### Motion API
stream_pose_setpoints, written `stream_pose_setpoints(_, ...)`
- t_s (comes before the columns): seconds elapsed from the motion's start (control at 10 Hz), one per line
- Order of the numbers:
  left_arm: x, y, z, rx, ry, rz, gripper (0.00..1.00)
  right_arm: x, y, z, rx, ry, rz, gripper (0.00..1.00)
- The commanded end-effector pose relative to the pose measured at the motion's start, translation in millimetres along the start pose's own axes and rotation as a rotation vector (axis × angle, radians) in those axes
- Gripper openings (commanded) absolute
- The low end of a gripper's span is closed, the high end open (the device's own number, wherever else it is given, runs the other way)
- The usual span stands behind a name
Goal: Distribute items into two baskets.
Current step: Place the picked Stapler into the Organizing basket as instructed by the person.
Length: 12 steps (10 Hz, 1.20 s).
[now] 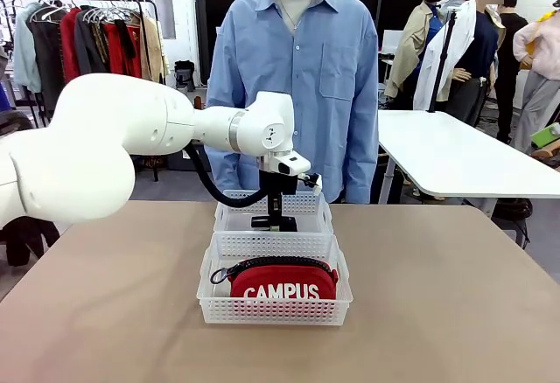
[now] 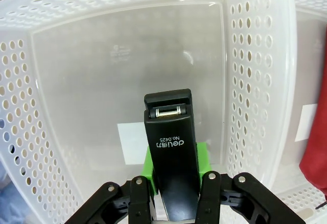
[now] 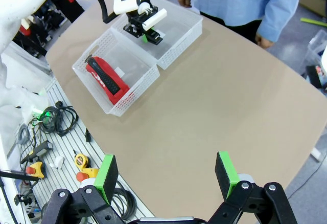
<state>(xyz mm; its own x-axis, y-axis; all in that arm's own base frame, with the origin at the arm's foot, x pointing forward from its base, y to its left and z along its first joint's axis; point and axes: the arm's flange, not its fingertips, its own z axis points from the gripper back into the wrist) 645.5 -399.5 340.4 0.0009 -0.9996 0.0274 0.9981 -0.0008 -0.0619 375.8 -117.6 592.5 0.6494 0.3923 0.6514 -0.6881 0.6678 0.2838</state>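
The small black stapler (image 2: 171,157) was clamped in the left end effector (image 2: 173,193), held down inside the far basket (image 2: 61,106). Just in front of that basket, the near basket (image 1: 219,300) was touching it, with the red CAMPUS pouch (image 1: 283,282) lying inside. The right end effector (image 3: 168,175) was seen spread wide apart, hanging well off from that far basket, above the bench (image 3: 214,111) edge.

A robotics lab set in a garment workroom: a clothes rack (image 1: 87,38) of hanging jackets fills the upper left, a white worktable (image 1: 455,156) stands at right, and tools and cables (image 3: 56,132) lie beside the tan tabletop (image 1: 437,313) at lower left.
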Motion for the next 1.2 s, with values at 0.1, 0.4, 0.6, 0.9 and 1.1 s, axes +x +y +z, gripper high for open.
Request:
stream_pose_setpoints(0.1, 5, 8, 10, -0.002, -0.003, -0.025, 0.28, 1, 1, 0, 0.002, -0.002, 0.003, 1.0)
stream_pose_setpoints(0.4, 7, 10, 12, -0.009, -0.007, -0.027, 0.82, 1, 1, 0, 0.002, -0.002, 0.003, 1.0)
stream_pose_setpoints(0.6, 8, 11, 16, -0.006, -0.008, -0.028, 1.0, 1, 1, 0, 0.002, -0.002, 0.003, 1.0)
stream_pose_setpoints(0.9, 6, 10, 22, -0.014, 0.001, -0.017, 1.0, 1, 1, 0, 0.002, -0.002, 0.003, 1.0)
stream_pose_setpoints(1.1, 5, 6, 28, -0.018, 0.015, -0.008, 1.0, 1, 1, 0, 0.002, -0.002, 0.003, 1.0)
